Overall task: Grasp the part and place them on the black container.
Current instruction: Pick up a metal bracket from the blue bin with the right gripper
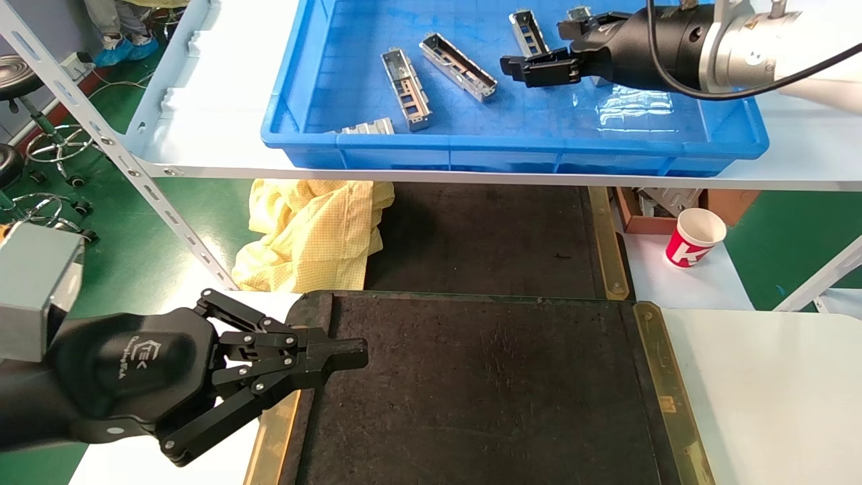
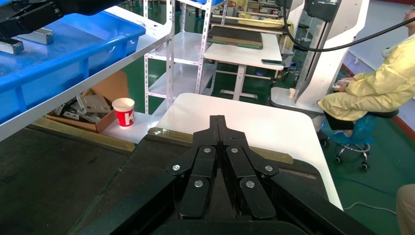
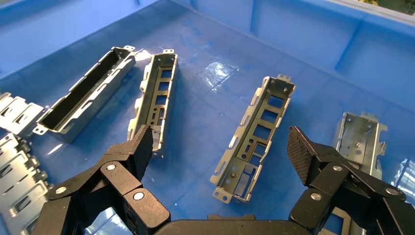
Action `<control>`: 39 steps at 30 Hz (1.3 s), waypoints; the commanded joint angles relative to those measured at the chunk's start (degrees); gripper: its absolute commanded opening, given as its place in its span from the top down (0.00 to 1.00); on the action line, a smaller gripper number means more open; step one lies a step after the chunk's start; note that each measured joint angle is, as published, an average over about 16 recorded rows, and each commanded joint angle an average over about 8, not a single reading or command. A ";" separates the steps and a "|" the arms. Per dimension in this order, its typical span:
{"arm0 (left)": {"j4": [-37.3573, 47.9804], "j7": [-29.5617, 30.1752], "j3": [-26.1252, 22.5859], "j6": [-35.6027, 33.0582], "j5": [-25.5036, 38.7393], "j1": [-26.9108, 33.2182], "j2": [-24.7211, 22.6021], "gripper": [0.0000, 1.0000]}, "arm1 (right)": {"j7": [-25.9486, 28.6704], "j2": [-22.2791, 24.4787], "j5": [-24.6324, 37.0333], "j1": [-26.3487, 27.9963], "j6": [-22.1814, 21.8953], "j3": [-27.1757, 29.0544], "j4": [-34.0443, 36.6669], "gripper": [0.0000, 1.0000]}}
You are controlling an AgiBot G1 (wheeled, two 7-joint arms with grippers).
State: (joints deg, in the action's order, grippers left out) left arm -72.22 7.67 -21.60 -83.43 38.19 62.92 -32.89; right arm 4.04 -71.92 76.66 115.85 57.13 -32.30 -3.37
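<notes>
Several silver parts lie in the blue bin [image 1: 512, 145]: one [image 1: 406, 87] at its left, one [image 1: 458, 58] beside it, one [image 1: 528, 30] by my right gripper [image 1: 539, 67]. In the right wrist view that gripper [image 3: 220, 144] is open and empty, with a part [image 3: 257, 132] lying on the bin floor between its fingers, untouched. Other parts [image 3: 155, 93] [image 3: 85, 100] lie farther off. The black container [image 1: 485, 391] lies in front, below the shelf, with nothing on it. My left gripper [image 1: 357, 353] is shut and empty over its left edge, as the left wrist view [image 2: 218, 120] also shows.
The bin stands on a white shelf [image 1: 202, 135] held by a slanted metal upright [image 1: 121, 148]. Below lie a yellow cloth [image 1: 310, 229], a second black tray [image 1: 485, 236], a red paper cup [image 1: 693, 237] and a cardboard box [image 1: 646, 212]. A seated person [image 2: 377, 88] is to the side.
</notes>
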 commanded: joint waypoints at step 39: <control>0.00 -0.01 -0.01 0.01 -0.01 0.00 0.01 1.00 | -1.45 -2.16 -0.60 -1.84 -5.98 0.46 3.62 1.00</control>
State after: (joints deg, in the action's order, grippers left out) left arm -72.22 7.66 -21.62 -83.42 38.18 62.92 -32.89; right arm 2.44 -73.98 75.89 114.19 51.37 -31.72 0.03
